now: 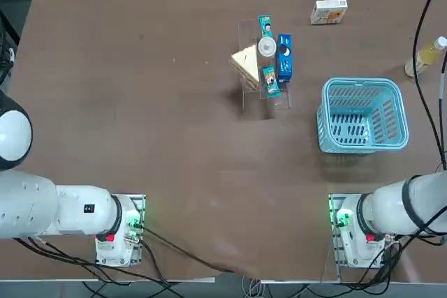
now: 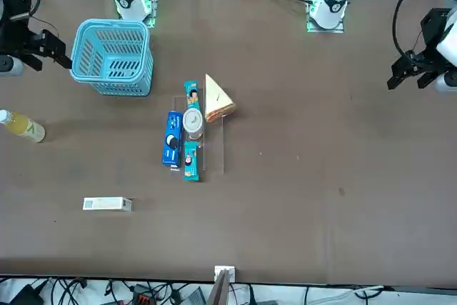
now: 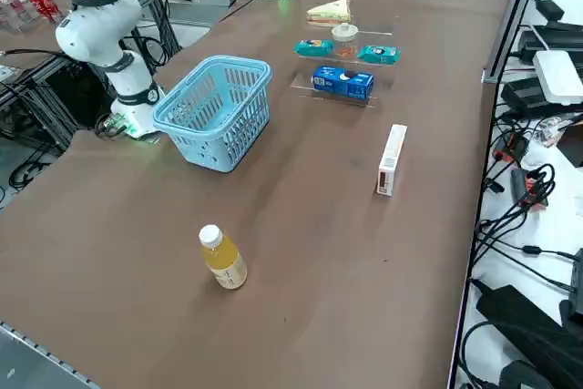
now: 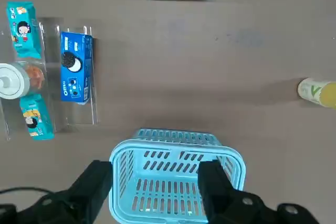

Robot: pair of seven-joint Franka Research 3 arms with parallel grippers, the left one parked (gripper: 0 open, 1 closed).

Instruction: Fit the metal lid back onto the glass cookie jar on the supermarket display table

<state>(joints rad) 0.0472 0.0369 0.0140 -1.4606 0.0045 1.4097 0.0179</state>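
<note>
The right gripper (image 4: 157,167) gapes, empty. With snack packets (image 4: 38,116) crowding the jar (image 4: 35,77), a careless finger could knock its lid (image 4: 11,81) askew

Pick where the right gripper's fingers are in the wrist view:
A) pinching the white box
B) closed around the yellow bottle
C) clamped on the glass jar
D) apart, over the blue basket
D: the right gripper has its fingers spread with nothing gripped, and the blue basket shows between and beyond them.
</note>
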